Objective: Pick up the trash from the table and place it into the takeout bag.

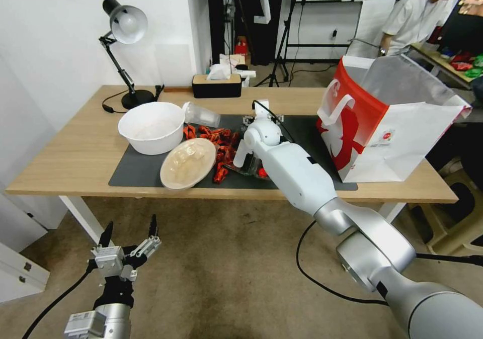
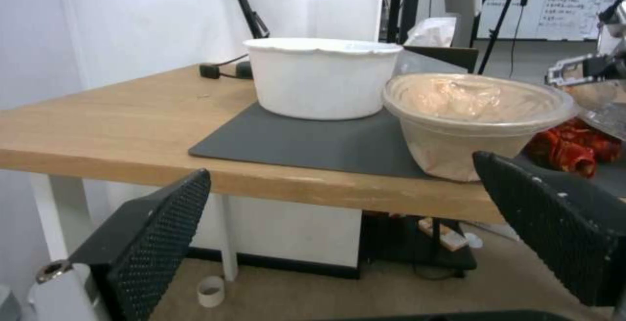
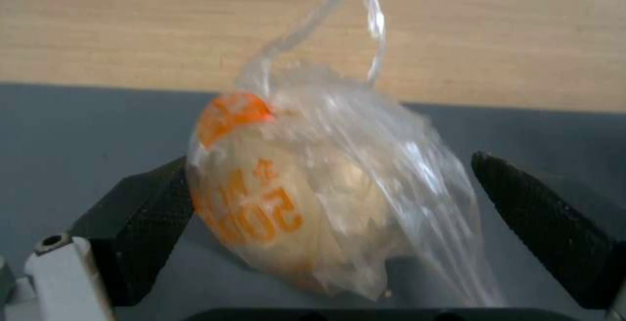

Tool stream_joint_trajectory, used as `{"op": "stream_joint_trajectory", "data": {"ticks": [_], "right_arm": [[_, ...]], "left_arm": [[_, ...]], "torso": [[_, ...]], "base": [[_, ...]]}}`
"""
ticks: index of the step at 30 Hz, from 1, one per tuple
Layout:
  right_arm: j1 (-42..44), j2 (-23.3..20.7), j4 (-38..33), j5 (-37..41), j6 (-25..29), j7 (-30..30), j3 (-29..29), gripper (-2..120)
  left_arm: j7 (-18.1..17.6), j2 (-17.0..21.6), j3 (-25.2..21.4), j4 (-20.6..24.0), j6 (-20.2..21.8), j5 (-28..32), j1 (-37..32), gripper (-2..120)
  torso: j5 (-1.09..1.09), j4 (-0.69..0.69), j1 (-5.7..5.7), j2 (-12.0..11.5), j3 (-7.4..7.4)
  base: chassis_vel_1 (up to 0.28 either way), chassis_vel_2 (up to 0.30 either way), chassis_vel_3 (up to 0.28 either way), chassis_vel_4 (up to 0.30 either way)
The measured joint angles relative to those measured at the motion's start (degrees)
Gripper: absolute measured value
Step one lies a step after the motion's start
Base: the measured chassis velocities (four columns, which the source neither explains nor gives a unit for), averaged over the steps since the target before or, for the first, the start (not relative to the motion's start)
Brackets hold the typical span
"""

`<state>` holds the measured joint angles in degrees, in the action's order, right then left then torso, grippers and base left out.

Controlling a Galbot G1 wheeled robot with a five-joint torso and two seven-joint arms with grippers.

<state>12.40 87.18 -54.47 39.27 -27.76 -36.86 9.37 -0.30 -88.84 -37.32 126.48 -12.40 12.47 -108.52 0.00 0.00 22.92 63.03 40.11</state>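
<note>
Now, right claw [image 3: 339, 223]: spread open, straddling small clear bag [image 3: 313, 189]
Risk: slippery film may slide free as fingers close
Left claw [image 1: 128, 236]: open, parked in front of counter [image 1: 75, 158]

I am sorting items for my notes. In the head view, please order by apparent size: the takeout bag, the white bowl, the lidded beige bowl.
1. takeout bag, clearly largest.
2. white bowl.
3. lidded beige bowl, slightly smaller; it sits nearer the camera, so the gap is unsure.
</note>
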Motion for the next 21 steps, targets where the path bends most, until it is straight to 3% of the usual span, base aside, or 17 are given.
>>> {"op": "stream_joint_trajectory", "data": {"ticks": [4, 13, 14, 21], "right_arm": [[0.49, -0.16, -0.37, 0.33, -0.16, -0.23, -0.03, 98], [1.10, -0.36, -1.41, 2.71, -0.94, -1.52, -0.06, 73], [1.19, -0.35, -1.48, 2.84, -1.03, -1.85, -0.07, 65], [1.81, -0.51, -1.70, 2.78, -0.73, -1.99, -0.10, 43]], "left_arm": [[0.00, -0.01, 0.01, 0.01, 0.00, 0.07, 0.07, 100], [-0.01, -0.28, -0.79, 0.79, 0.08, 0.99, 0.27, 100], [-0.01, -0.38, -1.34, 0.99, 0.14, 1.61, 0.46, 100], [-0.02, -0.31, -3.11, 2.06, 0.91, 3.51, 1.10, 100]], "torso": [[0.00, 0.00, 0.00, 0.00, 0.00], [0.00, 0.01, 0.00, 0.00, 0.00], [0.00, 0.01, 0.00, 0.00, 0.00], [0.00, 0.01, -0.01, 0.00, -0.01]], "base": [[0.000, 0.000, 0.000, 0.000], [0.000, 0.000, 0.000, 0.000], [0.000, 0.000, 0.000, 0.000], [0.000, 0.000, 0.000, 0.000]]}}
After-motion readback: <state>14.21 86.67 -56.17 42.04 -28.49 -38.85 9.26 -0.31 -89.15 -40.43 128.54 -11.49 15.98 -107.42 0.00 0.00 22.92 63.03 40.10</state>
